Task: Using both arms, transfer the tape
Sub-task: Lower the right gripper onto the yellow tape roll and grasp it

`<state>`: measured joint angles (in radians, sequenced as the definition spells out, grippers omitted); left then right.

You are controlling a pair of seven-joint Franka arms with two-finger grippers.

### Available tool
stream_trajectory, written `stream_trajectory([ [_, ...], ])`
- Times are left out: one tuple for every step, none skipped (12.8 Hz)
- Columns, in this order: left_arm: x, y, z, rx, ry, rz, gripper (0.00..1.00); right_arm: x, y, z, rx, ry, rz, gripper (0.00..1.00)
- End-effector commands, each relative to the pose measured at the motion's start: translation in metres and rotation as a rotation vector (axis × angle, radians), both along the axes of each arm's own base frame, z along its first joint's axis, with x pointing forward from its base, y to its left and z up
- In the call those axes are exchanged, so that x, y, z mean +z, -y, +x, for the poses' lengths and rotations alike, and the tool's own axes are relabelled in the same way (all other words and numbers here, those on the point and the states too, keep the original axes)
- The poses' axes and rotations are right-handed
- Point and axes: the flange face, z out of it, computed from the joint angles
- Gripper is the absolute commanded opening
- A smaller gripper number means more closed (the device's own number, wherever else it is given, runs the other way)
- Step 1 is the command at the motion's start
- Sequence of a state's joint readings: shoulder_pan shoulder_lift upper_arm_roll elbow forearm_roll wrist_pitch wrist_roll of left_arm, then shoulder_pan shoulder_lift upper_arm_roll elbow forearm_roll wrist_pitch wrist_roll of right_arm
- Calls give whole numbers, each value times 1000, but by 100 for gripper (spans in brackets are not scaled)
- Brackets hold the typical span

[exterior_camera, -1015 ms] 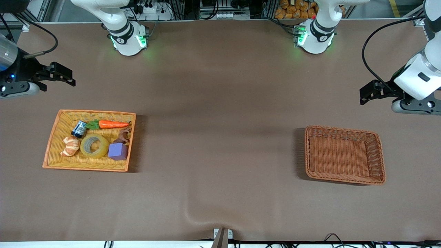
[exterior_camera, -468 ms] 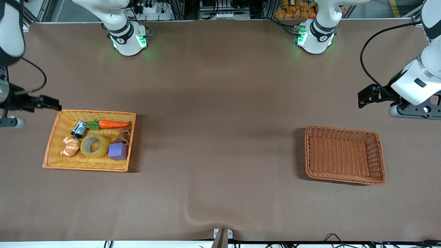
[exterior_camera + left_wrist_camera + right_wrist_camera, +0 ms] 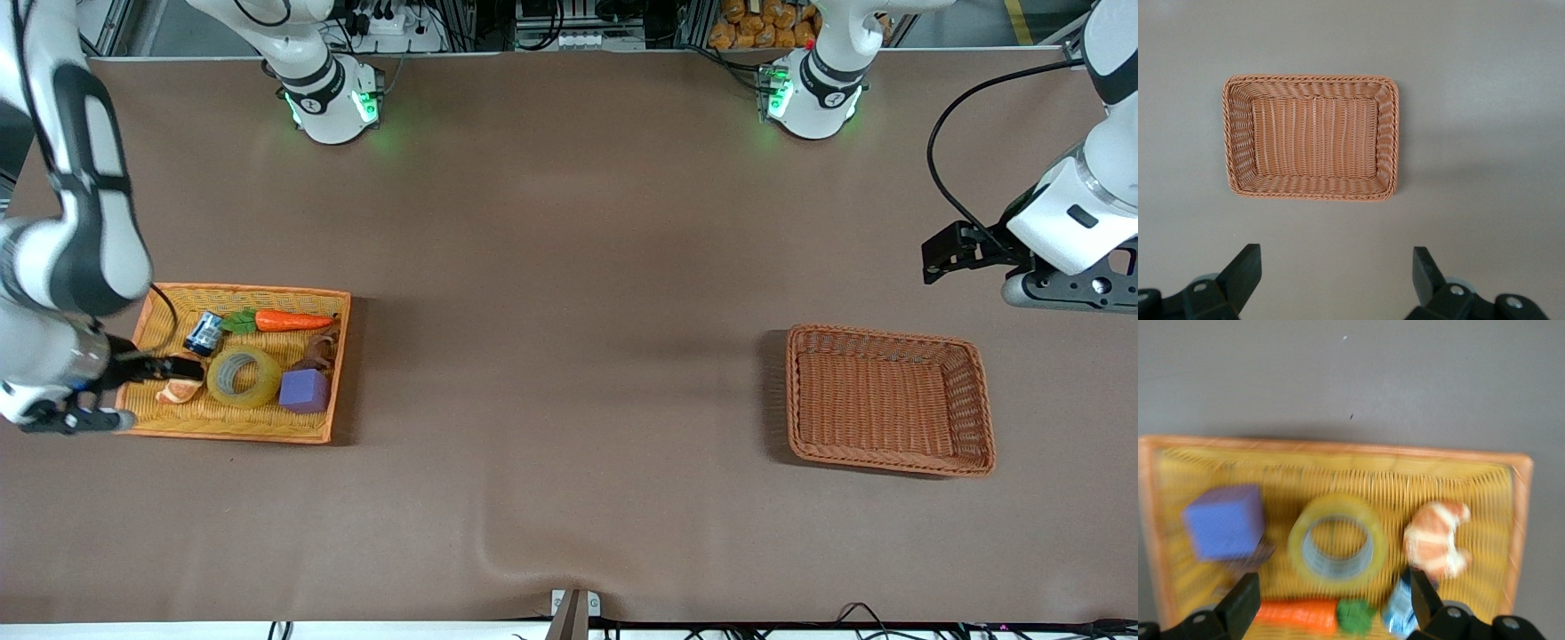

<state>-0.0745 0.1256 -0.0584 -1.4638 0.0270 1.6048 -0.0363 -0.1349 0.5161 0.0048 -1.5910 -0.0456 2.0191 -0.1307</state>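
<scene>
The right tool (image 3: pixel 182 366) hangs over the yellow basket (image 3: pixel 267 434), above the croissant (image 3: pixel 1436 539) and just beside the tape (image 3: pixel 244 376). Its 2 fingers are spread wide; in the right wrist view the tape (image 3: pixel 1337 543) sits centred between them, which suggests the spread is set to take the roll across its width. The tape lies flat on the basket floor with its hole facing up, so a grasp from above looks the natural choice.

Around the tape the basket is crowded: the purple cube (image 3: pixel 304 390) is just beside it toward the left arm's end, the croissant is just beside it on the edge toward the right arm's end, and a carrot (image 3: pixel 292 321) and a small blue can (image 3: pixel 204 332) lie farther from the front camera. The fingers will probably need to drop into the narrow gaps next to the roll.

The left tool (image 3: pixel 941 253) waits, also wide open, over bare tabletop (image 3: pixel 569 356) near the empty brown basket (image 3: pixel 889 462), likely placed to receive the tape.
</scene>
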Motion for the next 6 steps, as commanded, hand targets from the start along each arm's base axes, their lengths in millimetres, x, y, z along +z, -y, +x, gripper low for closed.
stream_trajectory([
  [8, -6, -3, 2, 6, -3, 100, -39, 13, 10, 60, -25, -25, 100],
  [9, -7, -3, 3, 4, -3, 100, -53, 21, 3, 72, -53, -17, 100],
  [10, -16, -4, 17, -5, -3, 100, -74, 32, -4, 59, -88, -6, 100],
  [11, -24, -5, 28, -8, -3, 100, -92, 42, -12, 40, -112, 5, 100],
  [13, -26, -7, 35, -10, -2, 100, -102, 44, -18, 35, -127, 11, 100],
  [14, -30, -9, 41, -17, -1, 100, -110, 42, -24, 33, -139, 19, 100],
])
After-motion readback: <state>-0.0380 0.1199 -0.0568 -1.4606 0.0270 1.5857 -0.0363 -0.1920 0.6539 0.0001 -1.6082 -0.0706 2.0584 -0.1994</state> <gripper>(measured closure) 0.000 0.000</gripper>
